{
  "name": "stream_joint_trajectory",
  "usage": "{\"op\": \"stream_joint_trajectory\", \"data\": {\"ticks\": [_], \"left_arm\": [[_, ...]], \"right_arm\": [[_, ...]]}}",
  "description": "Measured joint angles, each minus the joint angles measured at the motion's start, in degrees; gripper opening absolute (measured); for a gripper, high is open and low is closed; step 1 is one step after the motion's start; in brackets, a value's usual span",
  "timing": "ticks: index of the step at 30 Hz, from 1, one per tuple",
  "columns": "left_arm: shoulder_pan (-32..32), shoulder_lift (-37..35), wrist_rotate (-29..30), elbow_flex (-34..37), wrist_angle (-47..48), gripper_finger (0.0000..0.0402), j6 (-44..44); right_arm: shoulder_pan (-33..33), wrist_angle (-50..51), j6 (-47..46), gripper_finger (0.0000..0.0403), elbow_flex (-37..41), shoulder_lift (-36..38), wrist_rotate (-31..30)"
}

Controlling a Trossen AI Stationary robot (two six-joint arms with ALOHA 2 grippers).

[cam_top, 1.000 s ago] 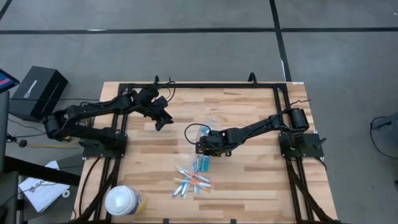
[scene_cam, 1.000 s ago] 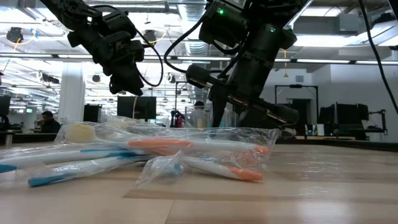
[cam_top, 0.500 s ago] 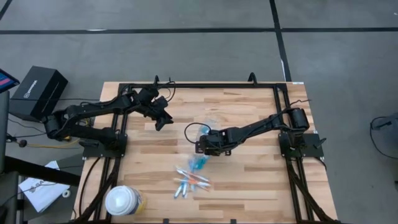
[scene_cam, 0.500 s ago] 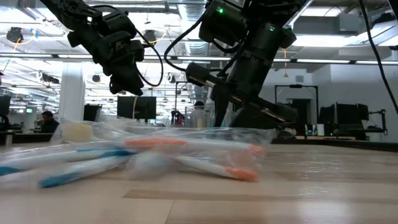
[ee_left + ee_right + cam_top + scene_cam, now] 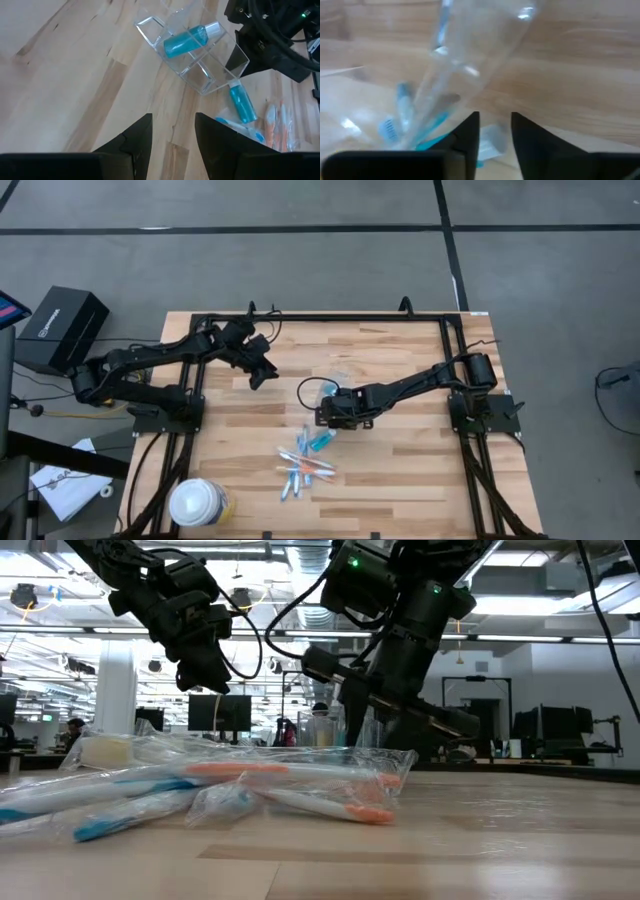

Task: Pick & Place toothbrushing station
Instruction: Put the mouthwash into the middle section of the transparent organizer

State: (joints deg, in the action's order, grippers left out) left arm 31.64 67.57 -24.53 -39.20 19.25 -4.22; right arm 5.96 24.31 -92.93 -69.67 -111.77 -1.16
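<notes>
The left gripper (image 5: 262, 368), spread and empty, is hovering over the wooden bench (image 5: 400, 470). Mid-bench, the right gripper (image 5: 333, 412) is part open and empty beside the clear plastic compartmented organiser (image 5: 196, 60), which is lying tipped with one small blue tube (image 5: 186, 39) inside; the second blue tube (image 5: 242, 102) is lying outside, beside the wrapped blue, white and orange toothbrushes (image 5: 303, 467). The slick wall could be slipping, spilling the tube. The white-topped yellowish tub (image 5: 195, 503) is standing well apart.

Grey floor (image 5: 300, 250) with dark seams surrounds the wooden table (image 5: 400, 480) — behind it an open hall, ceiling light strips (image 5: 560, 637), white pillar (image 5: 117, 690), monitors (image 5: 560, 725) on desks.
</notes>
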Motion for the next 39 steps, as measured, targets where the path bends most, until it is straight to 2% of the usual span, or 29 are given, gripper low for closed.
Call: {"op": "stream_joint_trajectory", "data": {"ticks": [6, 11, 15, 22, 26, 31, 36, 39], "left_arm": [[0.7, 0.0, -1.9, 0.0, 0.0, 0.0143, 0.6], [0.7, 0.0, -11.6, 0.0, -0.5, 0.0143, 6.9], [0.6, 0.0, -12.9, 0.0, -1.1, 0.0143, 8.3], [0.6, 0.0, -13.6, 0.0, -3.4, 0.0143, 9.3], [0.5, 0.0, -19.5, 0.0, -4.4, 0.0143, 10.1], [-2.7, 0.6, -24.2, 0.0, -4.5, 0.0143, 6.0], [-8.6, 0.5, -21.5, -0.1, -4.8, 0.0143, -0.5], [-12.1, 0.5, -17.2, -0.1, -4.7, 0.0143, -3.7]], "right_arm": [[-2.1, 2.0, 1.1, 0.0180, 0.0, 0.2, 0.8], [-2.1, 1.3, -1.6, 0.0215, 0.0, 2.2, 0.7], [-0.6, 1.4, -6.7, 0.0220, 0.0, 5.4, -1.9], [5.4, 2.0, -20.8, 0.0204, 0.0, 8.7, -6.4], [9.6, 1.7, -29.9, 0.0200, 0.0, 8.3, -8.5], [12.5, 5.2, -32.5, 0.0207, 0.0, 8.3, -9.2], [12.0, 6.5, -32.5, 0.0216, 0.0, 8.3, -9.4], [11.4, 6.6, -31.3, 0.0220, 0.0, 8.3, -9.4]]}}
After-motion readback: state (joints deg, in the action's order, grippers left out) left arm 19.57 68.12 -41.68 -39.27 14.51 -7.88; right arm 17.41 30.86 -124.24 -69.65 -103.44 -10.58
